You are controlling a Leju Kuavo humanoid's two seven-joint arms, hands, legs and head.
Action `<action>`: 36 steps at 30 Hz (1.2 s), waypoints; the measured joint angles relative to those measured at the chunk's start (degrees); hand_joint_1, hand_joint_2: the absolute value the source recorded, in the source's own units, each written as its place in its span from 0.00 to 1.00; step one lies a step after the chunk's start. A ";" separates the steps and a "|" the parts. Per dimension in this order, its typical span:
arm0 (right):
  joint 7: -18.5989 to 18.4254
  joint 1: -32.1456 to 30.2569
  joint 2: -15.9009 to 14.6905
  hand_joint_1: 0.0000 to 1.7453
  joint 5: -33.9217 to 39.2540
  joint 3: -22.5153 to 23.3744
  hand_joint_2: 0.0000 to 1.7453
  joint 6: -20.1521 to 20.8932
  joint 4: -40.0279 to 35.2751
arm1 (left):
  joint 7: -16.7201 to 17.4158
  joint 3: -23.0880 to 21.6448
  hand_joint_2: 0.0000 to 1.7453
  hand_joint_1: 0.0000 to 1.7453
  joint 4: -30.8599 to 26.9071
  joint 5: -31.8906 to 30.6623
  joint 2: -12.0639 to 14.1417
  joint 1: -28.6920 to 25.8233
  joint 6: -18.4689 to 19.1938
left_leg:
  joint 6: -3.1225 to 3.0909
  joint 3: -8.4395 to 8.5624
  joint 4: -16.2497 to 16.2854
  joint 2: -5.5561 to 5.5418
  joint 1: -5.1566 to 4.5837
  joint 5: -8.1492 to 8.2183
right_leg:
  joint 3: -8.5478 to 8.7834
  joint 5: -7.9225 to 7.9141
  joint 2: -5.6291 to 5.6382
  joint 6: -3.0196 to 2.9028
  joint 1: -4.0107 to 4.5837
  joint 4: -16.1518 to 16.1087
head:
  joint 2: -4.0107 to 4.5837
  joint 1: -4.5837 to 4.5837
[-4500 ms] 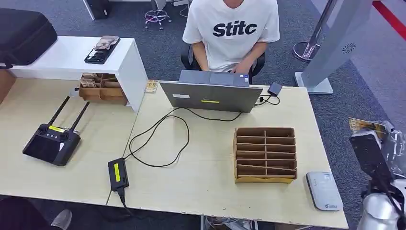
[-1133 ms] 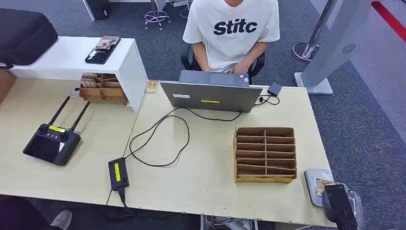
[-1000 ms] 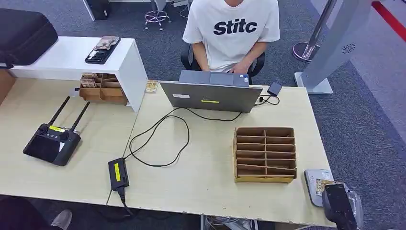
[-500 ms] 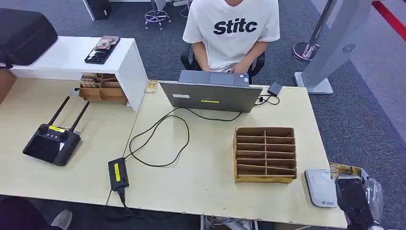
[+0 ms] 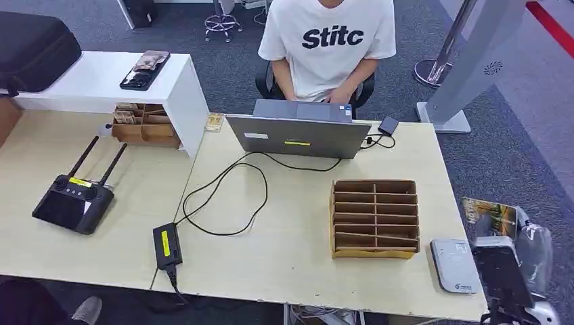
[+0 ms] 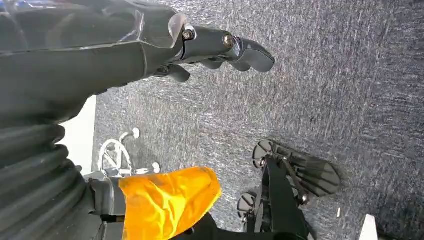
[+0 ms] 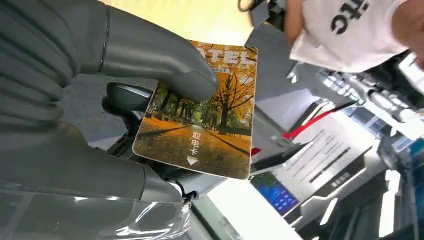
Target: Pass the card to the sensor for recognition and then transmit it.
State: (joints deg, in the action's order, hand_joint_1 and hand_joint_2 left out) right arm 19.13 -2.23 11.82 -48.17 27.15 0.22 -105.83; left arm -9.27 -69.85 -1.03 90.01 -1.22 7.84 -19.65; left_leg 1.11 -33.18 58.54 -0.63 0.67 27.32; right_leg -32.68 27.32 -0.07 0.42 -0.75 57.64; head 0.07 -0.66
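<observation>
"Stitc" on white T-shirt (image 5: pixel 327 40); "取电卡" on card (image 7: pixel 200 122).

card (image 5: pixel 489 215): autumn-tree picture, orange and green, white arrow | pinched by thumb and fingers of right robot hand (image 5: pixel 504 271), off the surface's right edge | sensor (image 5: pixel 455 266): flat, white-grey, lying on surface's near right corner, beside card
</observation>
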 joint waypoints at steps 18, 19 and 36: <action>-9.53 22.38 -6.78 1.00 -9.68 -13.86 1.00 -1.27 12.64 | 0.33 -4.44 1.00 0.00 0.00 0.00 0.68 0.38 2.69 | 0.04 0.04 0.01 0.04 0.00 -0.12 | 0.00 -0.09 0.02 -0.05 0.00 0.04 | 0.00 0.00; -9.58 23.60 -7.28 1.00 -9.97 -14.21 1.00 -1.27 13.73 | 0.50 -4.72 1.00 0.00 0.00 0.00 0.70 0.37 2.69 | 0.04 0.03 0.01 0.03 0.00 -0.12 | 0.00 -0.09 0.01 -0.05 0.00 0.04 | 0.00 0.00; -17.90 45.74 -10.49 1.00 -21.55 -17.05 1.00 -0.57 42.00 | 0.57 -9.09 1.00 0.00 -0.02 0.00 1.86 0.70 4.09 | 0.09 -0.03 0.01 0.09 0.00 -0.17 | -0.15 -0.14 0.09 -0.12 0.00 0.17 | 0.00 -0.02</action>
State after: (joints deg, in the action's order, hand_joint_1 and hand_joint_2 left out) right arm 1.23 43.51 1.33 -69.72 10.10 -0.35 -63.83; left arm -8.70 -78.95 -1.05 90.01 0.63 8.54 -15.56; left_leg 1.21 -33.21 58.55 -0.54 0.66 27.14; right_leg -32.84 27.18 0.02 0.29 -0.75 57.81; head 0.07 -0.68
